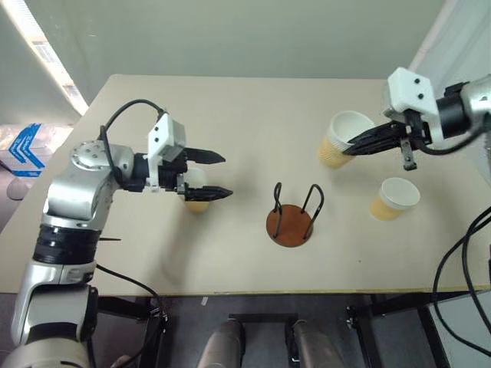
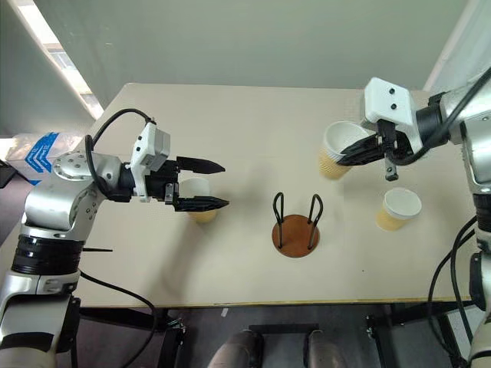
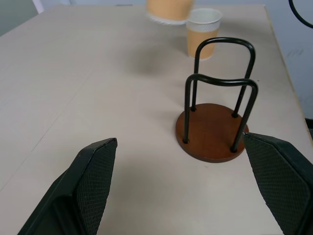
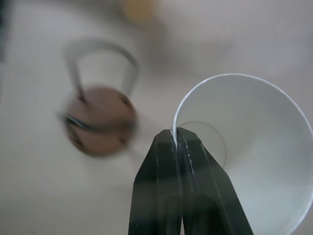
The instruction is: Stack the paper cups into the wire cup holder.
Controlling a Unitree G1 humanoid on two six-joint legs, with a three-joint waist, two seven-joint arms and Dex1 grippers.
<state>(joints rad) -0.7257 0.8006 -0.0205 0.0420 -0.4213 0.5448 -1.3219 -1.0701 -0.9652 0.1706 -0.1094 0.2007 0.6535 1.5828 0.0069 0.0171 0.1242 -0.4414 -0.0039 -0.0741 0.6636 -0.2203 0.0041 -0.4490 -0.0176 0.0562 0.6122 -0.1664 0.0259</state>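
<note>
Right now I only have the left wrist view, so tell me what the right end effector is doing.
Observer: The right end effector is shut on the rim of a paper cup, one finger inside the cup.
Operator: Report whether that cup is on the table.
Observer: It looks lifted and tilted, short of the wire cup holder.
Operator: Now check under my own end effector.
Observer: The left end effector is open, with a third cup standing just below its fingers.
</note>
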